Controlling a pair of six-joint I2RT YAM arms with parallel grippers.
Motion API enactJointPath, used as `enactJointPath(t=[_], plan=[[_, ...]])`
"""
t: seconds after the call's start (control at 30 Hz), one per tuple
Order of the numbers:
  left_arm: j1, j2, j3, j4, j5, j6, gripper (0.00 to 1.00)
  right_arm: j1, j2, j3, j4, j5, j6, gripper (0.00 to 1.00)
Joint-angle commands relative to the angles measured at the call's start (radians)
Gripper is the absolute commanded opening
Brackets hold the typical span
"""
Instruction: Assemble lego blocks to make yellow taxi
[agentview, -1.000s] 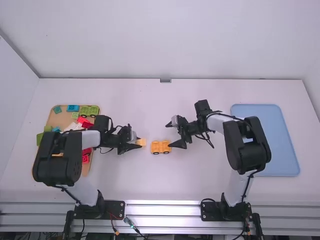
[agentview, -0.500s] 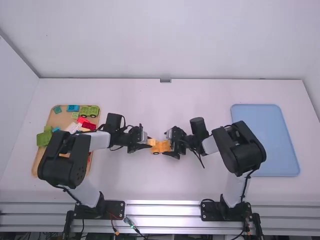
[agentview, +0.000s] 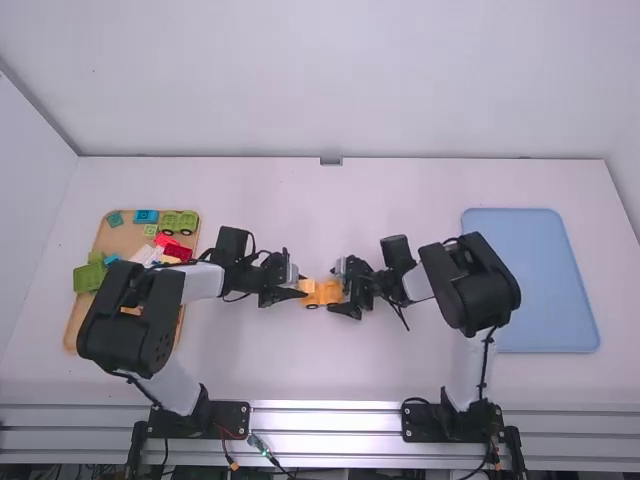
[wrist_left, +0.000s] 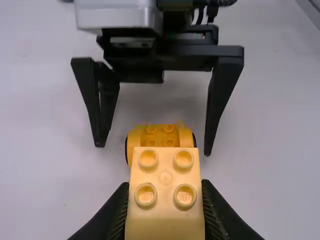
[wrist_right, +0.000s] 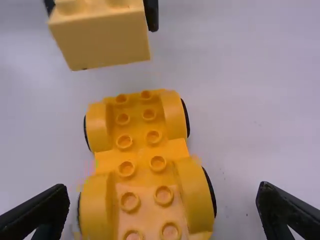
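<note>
Left fingers (wrist_left: 112, 212): closed on yellow block (wrist_left: 165, 225), above table (agentview: 300, 370), near wheeled base (wrist_right: 107, 160). Right fingers (wrist_right: 47, 207): wide apart astride base, gripping nothing. Hazards: unbraced base may roll when pressed; tilted block may seat crooked.

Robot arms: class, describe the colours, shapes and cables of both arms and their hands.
The left arm and right arm look alike: white links joined by bulky, rounded black sections, with thin black cables looping along them. The left hand and right hand each have two black, tapering fingers; a silver-grey housing sits behind the right hand's.
</note>
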Motion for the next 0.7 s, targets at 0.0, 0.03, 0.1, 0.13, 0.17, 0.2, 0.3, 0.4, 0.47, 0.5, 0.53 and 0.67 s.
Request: enactJointPath(t=[0.0, 0.03, 0.1, 0.13, 0.17, 0.2, 0.3, 0.4, 0.47, 0.5, 0.53, 0.67], plan=[[-0.011, -0.013, -0.006, -0.007, 0.005, -0.006, 0.13, 0.005, 0.038, 0.026, 0.002, -0.048, -0.016, 0.99], [-0.014, -0.012, -0.006, -0.006, -0.005, -0.006, 0.13, 0.006, 0.041, 0.028, 0.001, -0.048, -0.016, 0.99], [-0.025, 0.0, -0.006, 0.006, -0.02, -0.006, 0.13, 0.015, 0.043, 0.031, -0.004, -0.048, -0.013, 0.99], [-0.03, 0.008, -0.006, 0.015, -0.025, -0.006, 0.13, 0.017, 0.043, 0.03, 0.002, -0.048, -0.011, 0.99], [-0.035, 0.014, -0.006, 0.021, -0.028, -0.009, 0.13, 0.016, 0.043, 0.03, 0.002, -0.048, -0.011, 0.99], [-0.048, 0.032, -0.006, 0.045, -0.034, -0.025, 0.1, 0.015, 0.043, 0.03, 0.003, -0.048, -0.012, 1.0], [-0.063, 0.076, -0.006, 0.123, -0.031, -0.089, 0.1, 0.018, 0.043, 0.031, 0.008, -0.047, -0.012, 0.98], [-0.059, 0.105, -0.006, 0.176, -0.03, -0.142, 0.1, 0.015, 0.043, 0.03, 0.006, -0.047, -0.012, 0.95], [-0.057, 0.113, -0.006, 0.177, -0.031, -0.146, 0.12, 0.016, 0.043, 0.03, 0.003, -0.048, -0.012, 0.91], [-0.057, 0.113, -0.006, 0.169, -0.032, -0.144, 0.11, 0.015, 0.043, 0.03, 0.003, -0.047, -0.012, 0.9], [-0.057, 0.113, -0.006, 0.162, -0.035, -0.145, 0.12, 0.016, 0.043, 0.03, 0.003, -0.047, -0.012, 0.89], [-0.057, 0.12, -0.006, 0.144, -0.035, -0.143, 0.12, 0.016, 0.043, 0.03, 0.003, -0.047, -0.012, 0.8]])
